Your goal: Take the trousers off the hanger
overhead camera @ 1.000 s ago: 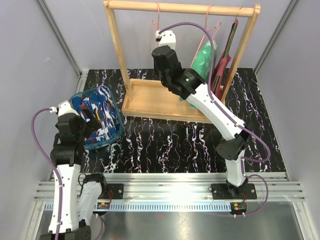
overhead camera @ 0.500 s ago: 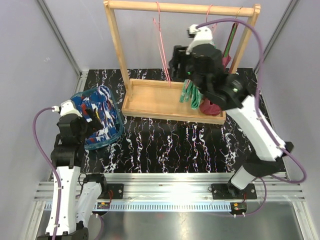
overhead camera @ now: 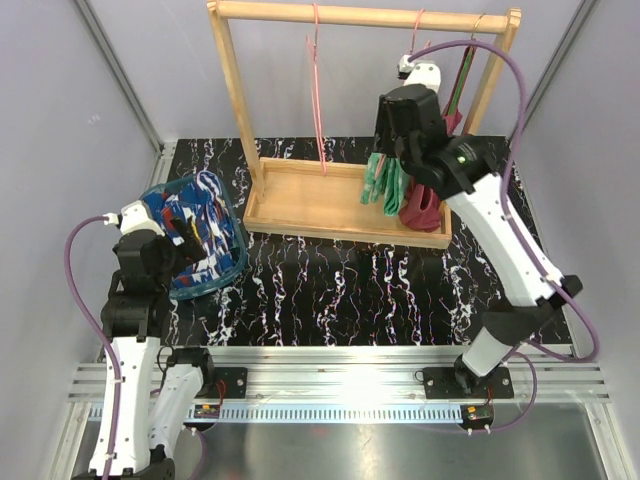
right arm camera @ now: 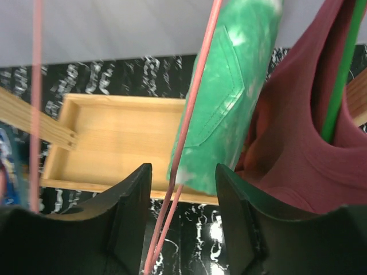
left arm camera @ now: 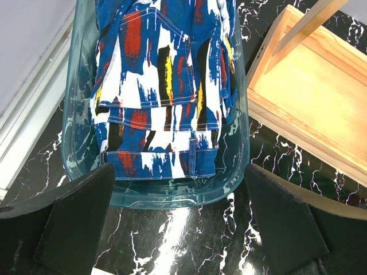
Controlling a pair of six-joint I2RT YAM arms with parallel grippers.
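Note:
The dark blue trousers (left arm camera: 160,97) with red and white patches lie folded in a clear bin (left arm camera: 172,195), also seen from above (overhead camera: 200,225). My left gripper (left arm camera: 178,229) is open and empty, just short of the bin's near rim. The green mottled trousers (right arm camera: 229,97) hang on a thin pink hanger (right arm camera: 186,137) from the wooden rack (overhead camera: 365,16). My right gripper (right arm camera: 183,212) is open, with the hanger's wires and the lower edge of the green trousers between its fingers. From above, the gripper (overhead camera: 388,158) stands over the green trousers (overhead camera: 380,188).
A plain maroon garment (right arm camera: 298,143) hangs on a green hanger (right arm camera: 344,69) right beside the green trousers. An empty pink hanger (overhead camera: 318,90) hangs at the rack's left. The rack's wooden base tray (overhead camera: 310,200) lies below. Grey walls enclose the black marbled table (overhead camera: 340,290).
My right arm swung from the empty left hanger across to the green trousers. The left arm has barely moved.

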